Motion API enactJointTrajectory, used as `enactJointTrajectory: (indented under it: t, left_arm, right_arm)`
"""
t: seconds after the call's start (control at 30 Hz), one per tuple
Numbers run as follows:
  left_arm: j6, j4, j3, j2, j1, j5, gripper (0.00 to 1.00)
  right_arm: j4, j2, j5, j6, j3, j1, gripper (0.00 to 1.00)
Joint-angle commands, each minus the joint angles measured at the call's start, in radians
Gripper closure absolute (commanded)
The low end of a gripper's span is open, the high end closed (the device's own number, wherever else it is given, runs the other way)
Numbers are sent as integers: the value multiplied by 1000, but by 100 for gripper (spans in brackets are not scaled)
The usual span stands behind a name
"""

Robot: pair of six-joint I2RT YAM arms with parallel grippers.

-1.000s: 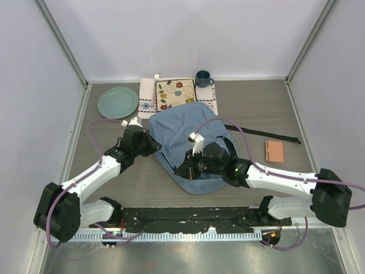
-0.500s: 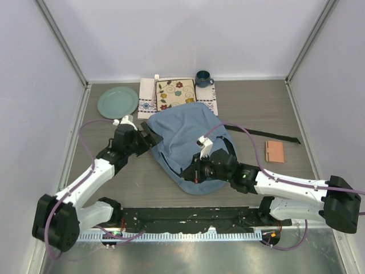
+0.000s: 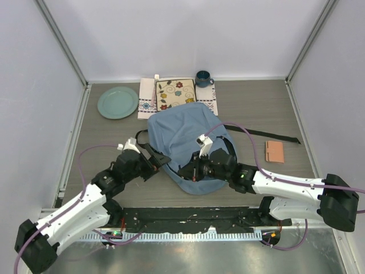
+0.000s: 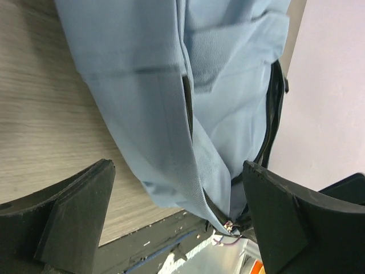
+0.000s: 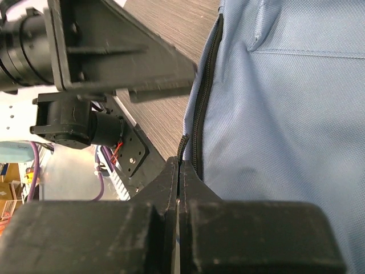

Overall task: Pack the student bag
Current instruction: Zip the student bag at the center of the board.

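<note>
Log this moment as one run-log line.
left jaws: open, nothing held | right jaws: shut on zipper pull | light-blue backpack: flat on table | brown notebook: unpacked, on table

At upper centre the backpack hides the near edge of the cloth. Its zipper pull vanishes between the pressed-together fingers of the right gripper, low in the wrist view.

The bag is soft, matt, finely woven light-blue cloth. The table shows matt grey-brown wood grain. The green plate looks smooth and glazed.
</note>
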Motion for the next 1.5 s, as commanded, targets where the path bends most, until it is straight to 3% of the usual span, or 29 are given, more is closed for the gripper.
enactJointTrajectory:
  t: [0.0, 0.1, 0.13, 0.2, 0.23, 0.3, 0.33, 0.4, 0.7, 0.9, 1.17, 1.27, 1.4, 1.47]
  left_arm:
    - [-115, 79, 14, 68, -126, -130, 4]
    - [-135, 118, 23, 131, -163, -157, 10]
    - [-137, 134, 20, 142, -166, -157, 21]
    - [-148, 179, 8, 162, -166, -164, 32]
    - [-149, 193, 3, 167, -168, -167, 50]
    - [-154, 210, -4, 181, -168, -180, 68]
    - [-152, 208, -6, 181, -166, -186, 87]
    - [-151, 196, -9, 181, -168, -207, 100]
    - [-80, 46, -35, 47, -143, -296, 100]
    - [18, -6, -51, -14, -7, -209, 100]
    - [237, -168, 69, 26, 122, -105, 100]
    - [280, -142, 89, 35, 122, -45, 69]
    - [445, -131, 133, 3, 122, 112, 32]
    - [503, -178, 187, -20, 122, 132, 24]
  right_arm:
    - [79, -21, 11, 14, -6, 6, 99]
    - [71, -36, 16, 14, -15, 5, 99]
    - [67, -41, 16, 13, -17, 5, 99]
    - [64, -53, 16, 14, -23, 5, 99]
    - [64, -54, 16, 14, -29, 5, 99]
    - [56, -67, 21, 17, -35, 6, 99]
    - [51, -70, 22, 17, -40, 5, 99]
    - [35, -82, 22, 19, -47, 5, 99]
    - [-51, -258, 110, 105, -152, 5, 99]
    - [-148, -352, 168, 113, -169, 5, 99]
    - [-243, -395, 226, 70, -146, 3, 99]
    - [-232, -377, 211, 50, -132, 2, 99]
    - [-200, -338, 185, 31, -112, 3, 99]
    - [-173, -309, 173, 22, -104, 3, 99]
